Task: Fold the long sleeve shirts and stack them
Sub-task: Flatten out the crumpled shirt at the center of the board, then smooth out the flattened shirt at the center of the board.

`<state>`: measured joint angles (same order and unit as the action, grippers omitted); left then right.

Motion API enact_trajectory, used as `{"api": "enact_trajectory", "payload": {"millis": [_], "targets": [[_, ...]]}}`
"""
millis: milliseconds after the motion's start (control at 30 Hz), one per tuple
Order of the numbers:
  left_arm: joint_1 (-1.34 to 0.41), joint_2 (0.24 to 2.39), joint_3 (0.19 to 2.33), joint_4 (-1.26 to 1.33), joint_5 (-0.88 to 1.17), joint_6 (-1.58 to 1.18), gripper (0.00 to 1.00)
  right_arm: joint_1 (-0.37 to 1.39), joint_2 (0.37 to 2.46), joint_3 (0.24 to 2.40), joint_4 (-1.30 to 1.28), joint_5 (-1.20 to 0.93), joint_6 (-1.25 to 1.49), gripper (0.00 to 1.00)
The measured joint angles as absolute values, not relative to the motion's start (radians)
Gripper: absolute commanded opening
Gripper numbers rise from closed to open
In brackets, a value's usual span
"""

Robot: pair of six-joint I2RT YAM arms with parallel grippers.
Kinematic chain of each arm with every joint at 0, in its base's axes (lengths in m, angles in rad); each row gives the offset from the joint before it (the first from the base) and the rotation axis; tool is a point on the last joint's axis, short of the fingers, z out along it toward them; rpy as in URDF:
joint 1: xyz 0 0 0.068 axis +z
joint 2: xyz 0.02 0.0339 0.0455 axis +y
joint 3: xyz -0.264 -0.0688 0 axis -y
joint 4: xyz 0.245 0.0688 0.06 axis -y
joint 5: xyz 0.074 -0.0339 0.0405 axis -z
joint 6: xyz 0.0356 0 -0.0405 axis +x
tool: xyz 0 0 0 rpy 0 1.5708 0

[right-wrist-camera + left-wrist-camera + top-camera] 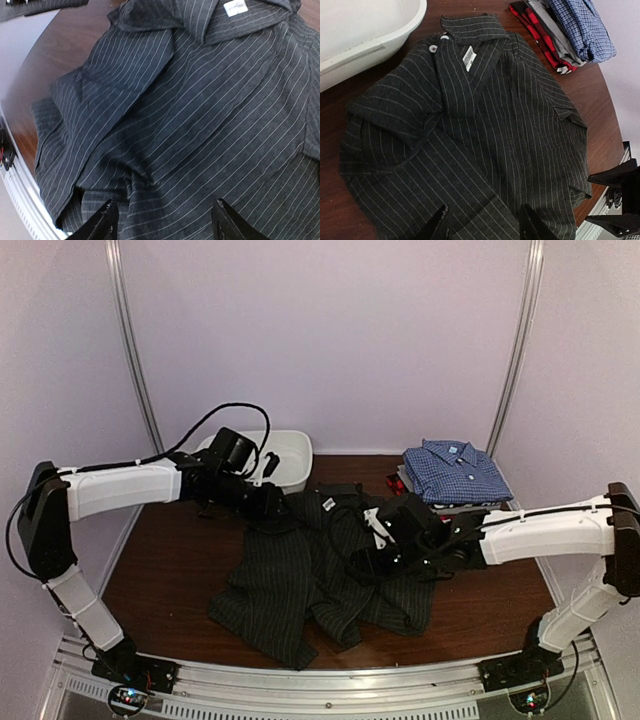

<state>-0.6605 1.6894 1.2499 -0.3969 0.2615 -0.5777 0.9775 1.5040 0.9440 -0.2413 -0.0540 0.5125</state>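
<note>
Shirts are your job here, and the black pinstriped shirt [300, 580] lies right under both arms. Your left pincer [485, 225] has its fingers apart just above the striped cloth, with nothing clamped between them. Your right pincer [165, 222] is spread wide too. It hangs over a rumpled fold and holds nothing.

From the top view, you have the left pincer over the shirt's far left part and the right pincer over its right part, so the two arms reach in from opposite sides.

The pinstriped shirt is spread out but creased and bunched in places. It lies in the middle of the brown tabletop [170, 560], with its collar [470, 27] toward the far side and a white label [469, 57] showing just inside it.

A white tub [290, 455] sits at the far edge, just beside the shirt's shoulder. At the far right, apart from the pinstriped shirt, you have a stack of folded shirts. The blue checked shirt [455, 472] is on top, with the grey shirt [557, 37] and the red-black shirt [540, 30] under it.
</note>
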Motion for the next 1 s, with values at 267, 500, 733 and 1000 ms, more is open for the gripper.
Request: {"api": "enact_trajectory", "payload": {"millis": [267,500,733,1000], "targets": [[-0.804,1.474,1.017,-0.455,0.241,-0.615,0.55,1.126,1.43,0.814,-0.24,-0.06,0.616,0.71],[-0.959,1.408,0.864,-0.506,0.278,-0.664,0.7,1.174,1.419,0.727,-0.164,-0.121,0.714,0.72],[-1.065,1.432,0.87,-0.533,0.272,-0.686,0.74,1.174,1.48,0.714,-0.072,-0.17,0.775,0.71],[-1.151,1.611,0.995,-0.608,0.184,-0.691,0.52,1.174,1.539,0.73,-0.036,-0.187,0.806,0.4]]}}
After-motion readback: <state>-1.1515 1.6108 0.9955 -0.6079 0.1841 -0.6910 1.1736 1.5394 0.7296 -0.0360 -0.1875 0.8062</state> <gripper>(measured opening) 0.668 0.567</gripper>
